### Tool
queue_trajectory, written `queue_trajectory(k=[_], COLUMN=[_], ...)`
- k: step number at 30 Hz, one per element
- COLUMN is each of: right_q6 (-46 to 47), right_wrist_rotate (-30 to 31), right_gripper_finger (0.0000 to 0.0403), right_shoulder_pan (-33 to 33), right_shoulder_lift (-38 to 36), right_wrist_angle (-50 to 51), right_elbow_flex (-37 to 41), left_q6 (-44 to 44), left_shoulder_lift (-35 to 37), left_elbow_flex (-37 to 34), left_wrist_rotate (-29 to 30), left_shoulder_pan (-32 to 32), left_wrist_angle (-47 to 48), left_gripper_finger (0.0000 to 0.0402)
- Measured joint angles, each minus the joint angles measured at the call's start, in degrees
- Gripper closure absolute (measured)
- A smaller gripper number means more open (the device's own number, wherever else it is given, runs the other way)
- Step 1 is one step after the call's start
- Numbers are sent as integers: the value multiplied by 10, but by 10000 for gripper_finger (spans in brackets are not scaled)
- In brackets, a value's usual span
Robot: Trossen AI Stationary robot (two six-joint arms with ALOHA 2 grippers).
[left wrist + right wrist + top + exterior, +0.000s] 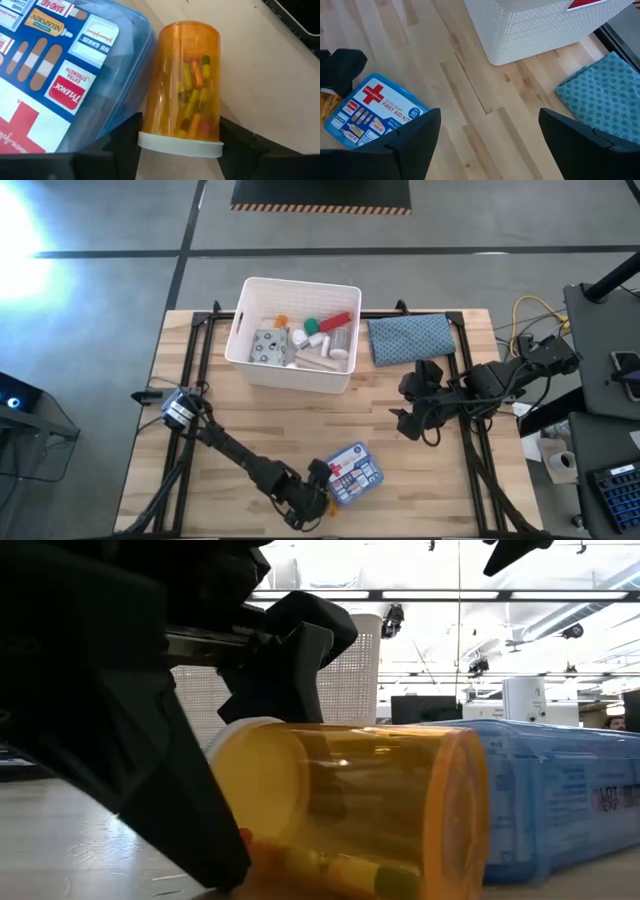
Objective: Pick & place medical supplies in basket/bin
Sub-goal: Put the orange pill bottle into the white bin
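Near edge of table: left gripper sits low at the front, fingers either side of 1 orange vial at its white cap end. The vial lies on its side, full of mixed pills, and the fingers look to be touching the cap rim — pinching it. Low view shows the same vial lying flat on the wood w/ the dark gripper over its cap side.

Just beside the vial, touching or nearly so: 1 blue first-aid kit, flat, red cross on the lid, also seen in right wrist view.

Mid table, right side: right gripper hovers above bare wood, fingers spread wide, holding nothing.

Far side: 1 white bin, upright, centre-left. Inside — 1 grey spotted pack, 1 red item, 1 green piece, 1 small orange piece, a few white bottles/caps; exact no. of white ones can't tell. 1 blue patterned cloth lies just right of the bin, flat on the table.
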State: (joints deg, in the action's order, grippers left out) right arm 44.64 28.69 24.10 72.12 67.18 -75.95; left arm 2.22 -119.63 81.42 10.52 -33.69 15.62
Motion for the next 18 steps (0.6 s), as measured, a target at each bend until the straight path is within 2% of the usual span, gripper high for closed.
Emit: queue_trajectory(k=[5,7,12,14,18], right_q6=[0,0,-2,-3,-6], right_wrist_rotate=[0,0,17,32,58], right_gripper_finger=[75,75,75,75,75], right_shoulder_pan=[0,0,0,0,0], right_shoulder_lift=[0,0,0,-2,-8], right_wrist_angle=[1,1,1,1,0], right_elbow_flex=[0,0,0,0,0], left_q6=[-17,-45,-123,-149,-200], left_shoulder_lift=[8,19,78,116,213], left_elbow_flex=[3,8,8,8,8], left_wrist_rotate=[-7,-11,-11,5,80], left_shoulder_pan=[0,0,-1,-1,5], left_wrist_angle=[36,90,250,299,371], left_gripper_finger=[216,214,183,181,201])
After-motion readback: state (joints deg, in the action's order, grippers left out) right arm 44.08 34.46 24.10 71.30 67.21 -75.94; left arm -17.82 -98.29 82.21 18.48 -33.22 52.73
